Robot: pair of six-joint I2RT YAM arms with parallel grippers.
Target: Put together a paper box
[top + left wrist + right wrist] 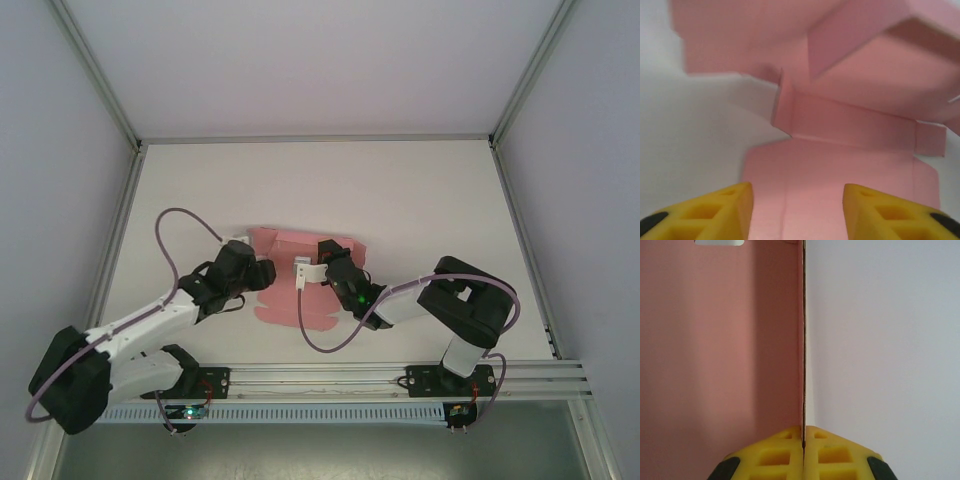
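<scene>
Left side: left fingers (262, 274) sit at the left edge of the paper box (285, 245), low over the tabletop (400, 190). In the left wrist view the left fingers (715, 207) are spread wide with nothing between them. They hang just over a flat pink panel of the paper box (850, 125). Beyond them one low wall stands up along a fold and a bigger flap tilts overhead. My read is that this arm is staged to press the base panel down or catch a side flap, not to grip anything.

Centre: the box is a half-formed sheet lying mid-tabletop between the two arms, with some panels flat and some raised. It is not yet a closed box.

Right side: right fingers (322, 241) reach in from the right onto the sheet. The right wrist view shows the right fingers (785, 440) clamped fully together on the edge of one thin card panel (720, 340). The panel stands vertical, with bare tabletop (880, 340) to its right. It is likely held upright so the crease sets (a thin card flap would probably spring back if let go).

Task looks early to mid: walls need raising, then tabs tucking.

Risk: the card is flimsy, so pulling on the pinched panel could drag the whole sheet.
</scene>
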